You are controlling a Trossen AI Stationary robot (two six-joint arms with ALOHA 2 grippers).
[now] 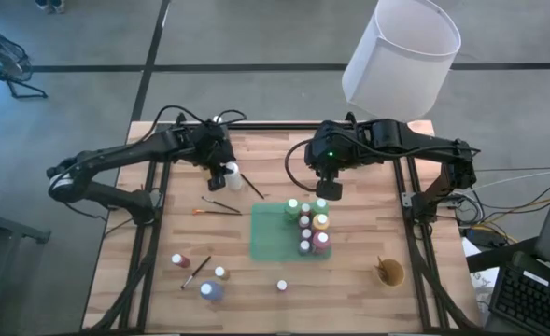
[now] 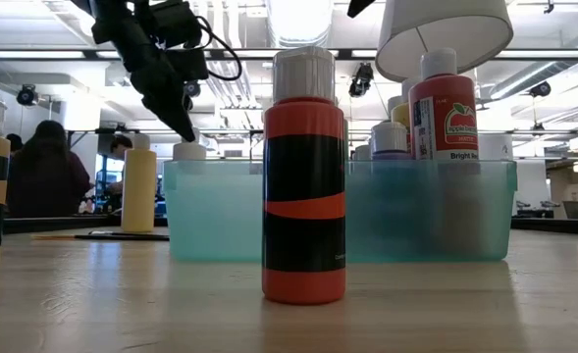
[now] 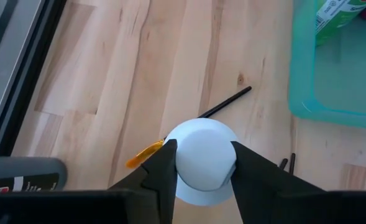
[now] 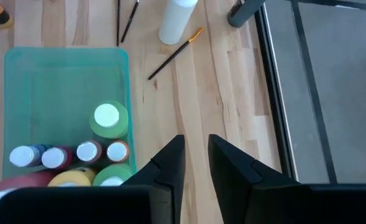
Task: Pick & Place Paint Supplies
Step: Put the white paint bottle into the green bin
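While clamped on a white-capped bottle [image 3: 201, 158], left fingers [image 3: 164, 171]; right fingers [image 4: 170, 158] narrow, empty, beside the green bin [image 4: 64, 68].

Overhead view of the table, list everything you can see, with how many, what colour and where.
Table: one, pale wood, under both arms.
Bin: one, clear green, centre of the table.
Bottles in the bin: about eight, mixed colours, pale caps, crowded at its right side.
Loose bottles: four, red, blue and pale, near the front edge, three left of the bin, one in front of it.
White bottle: one, far left part.
Brushes: four, thin and dark, left of the bin.
Cup: one, tan, front right.
White shade: one, beyond the far right edge.
Left hand: closed on the white bottle's cap.
Right hand: over the bin's far edge, fingers slightly apart, empty.
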